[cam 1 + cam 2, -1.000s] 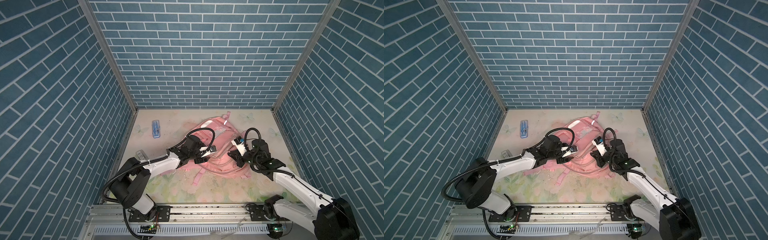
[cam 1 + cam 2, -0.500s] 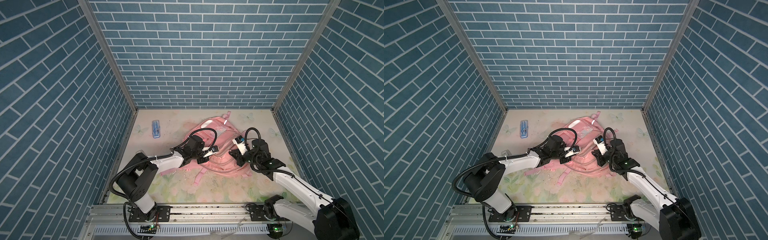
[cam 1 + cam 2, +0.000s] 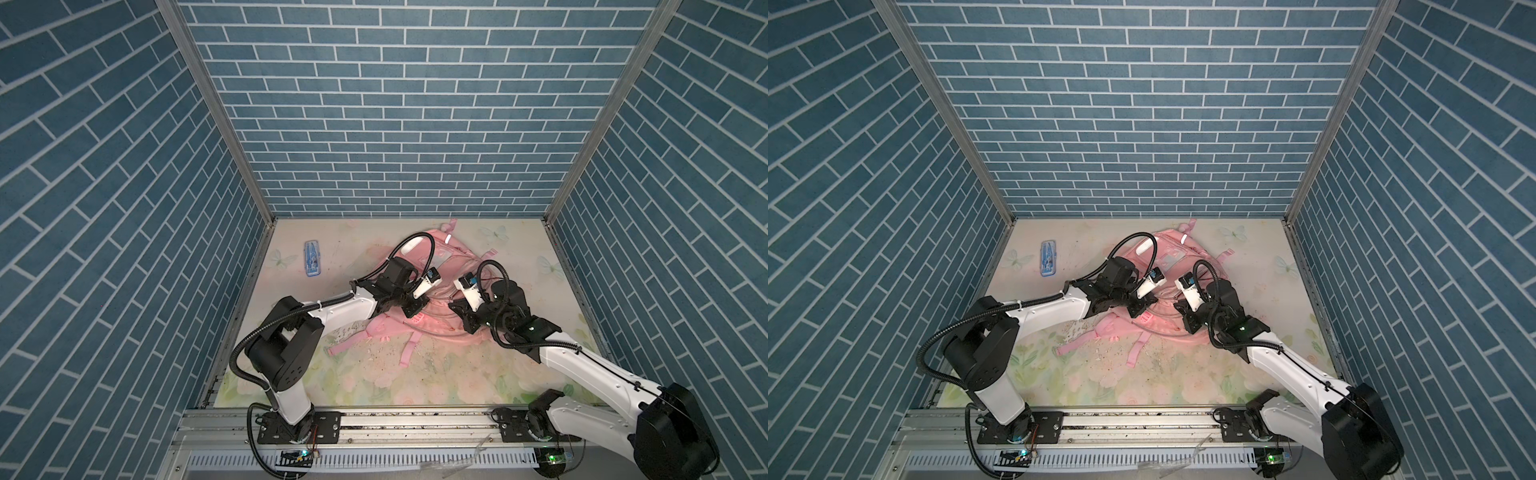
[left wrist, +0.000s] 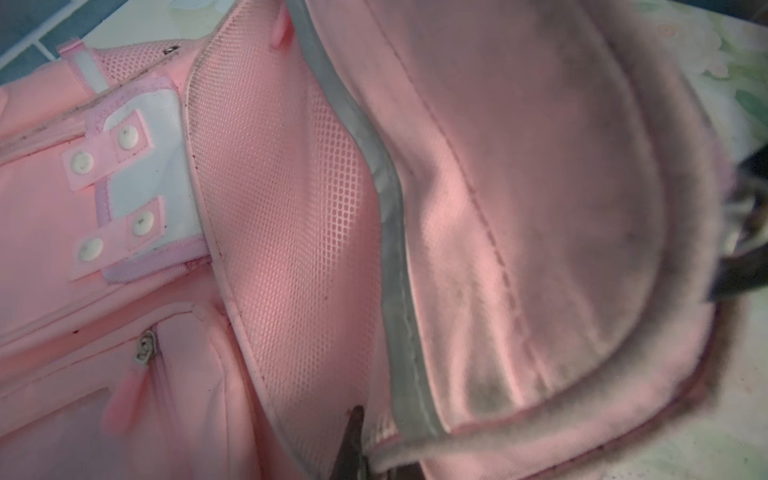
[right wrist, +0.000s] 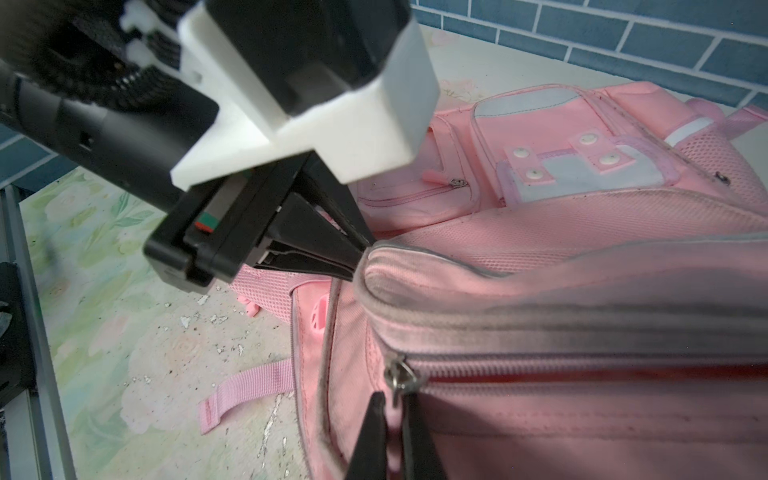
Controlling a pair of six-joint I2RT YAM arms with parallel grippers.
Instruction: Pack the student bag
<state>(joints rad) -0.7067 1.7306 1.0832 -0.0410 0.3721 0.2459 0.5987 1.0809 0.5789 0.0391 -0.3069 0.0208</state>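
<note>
Student bag [image 5: 582, 291]: right wrist view shows left gripper [image 5: 359, 259] pinching rim [image 5: 419, 266], right gripper [image 5: 395, 419] pinching zipper pull [image 5: 400, 376]

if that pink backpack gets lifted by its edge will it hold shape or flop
Likely floppy: the student bag is soft fabric and mesh, buckled where the left gripper pinches its rim, so it should sag. Loose straps would probably dangle. The right gripper tugging the zipper pull may drag fabric along.
</note>
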